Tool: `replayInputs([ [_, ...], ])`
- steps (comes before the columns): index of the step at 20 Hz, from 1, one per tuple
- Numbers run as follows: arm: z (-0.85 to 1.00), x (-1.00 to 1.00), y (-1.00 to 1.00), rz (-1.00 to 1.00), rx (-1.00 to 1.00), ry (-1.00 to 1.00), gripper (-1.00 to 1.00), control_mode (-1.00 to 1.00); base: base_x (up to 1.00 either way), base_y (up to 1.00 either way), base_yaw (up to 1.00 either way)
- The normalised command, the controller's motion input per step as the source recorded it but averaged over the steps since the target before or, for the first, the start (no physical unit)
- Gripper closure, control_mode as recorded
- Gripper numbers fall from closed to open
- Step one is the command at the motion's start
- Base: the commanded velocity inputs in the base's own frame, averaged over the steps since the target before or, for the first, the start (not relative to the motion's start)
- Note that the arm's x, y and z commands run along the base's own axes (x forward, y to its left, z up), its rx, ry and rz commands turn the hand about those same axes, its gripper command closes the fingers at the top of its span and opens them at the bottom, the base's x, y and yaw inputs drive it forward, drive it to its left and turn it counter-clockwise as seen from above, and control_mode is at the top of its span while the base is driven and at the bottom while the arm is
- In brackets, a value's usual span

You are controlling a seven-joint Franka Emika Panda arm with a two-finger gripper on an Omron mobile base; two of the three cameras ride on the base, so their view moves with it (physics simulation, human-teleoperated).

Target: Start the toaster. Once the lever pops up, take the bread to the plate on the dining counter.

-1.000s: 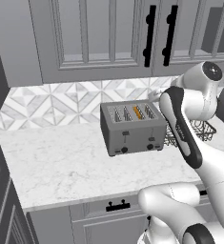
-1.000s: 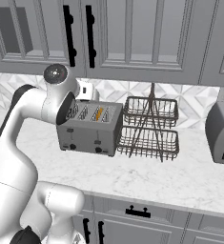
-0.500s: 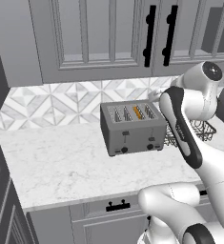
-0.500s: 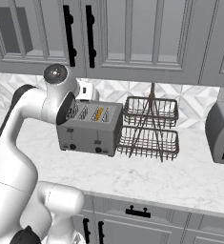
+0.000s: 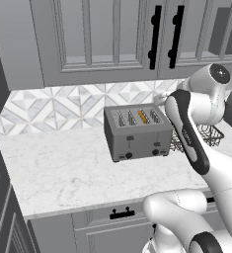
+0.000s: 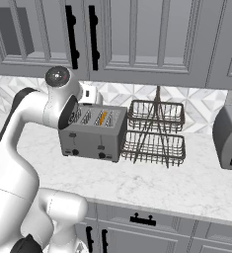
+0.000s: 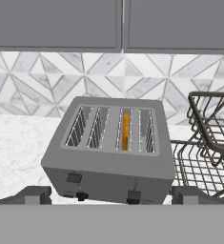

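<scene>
With the gripper released, grasp the bread, likely light and crumbly, by its exposed top edge.

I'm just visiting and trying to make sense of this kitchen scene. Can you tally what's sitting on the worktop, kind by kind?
Toaster: 1
Bread slice, in the toaster's third slot from the left as seen from the front: 1
Wire dish rack, two tiers, right beside the toaster: 1
Grey appliance at the right edge, cut off by the frame, kind unclear: 1
Total: 4
</scene>
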Motion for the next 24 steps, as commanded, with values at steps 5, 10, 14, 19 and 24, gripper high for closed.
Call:
replayInputs([
  [5,0.0,0.0,0.0,0.0,0.0,0.0,-1.0,-1.0,0.0,0.0,0.0],
  [10,0.0,0.0,0.0,0.0,0.0,0.0,-1.0,-1.0,0.0,0.0,0.0],
  [14,0.0,0.0,0.0,0.0,0.0,0.0,-1.0,-1.0,0.0,0.0,0.0],
  [19,0.0,0.0,0.0,0.0,0.0,0.0,-1.0,-1.0,0.0,0.0,0.0],
  [24,0.0,0.0,0.0,0.0,0.0,0.0,-1.0,-1.0,0.0,0.0,0.0],
])
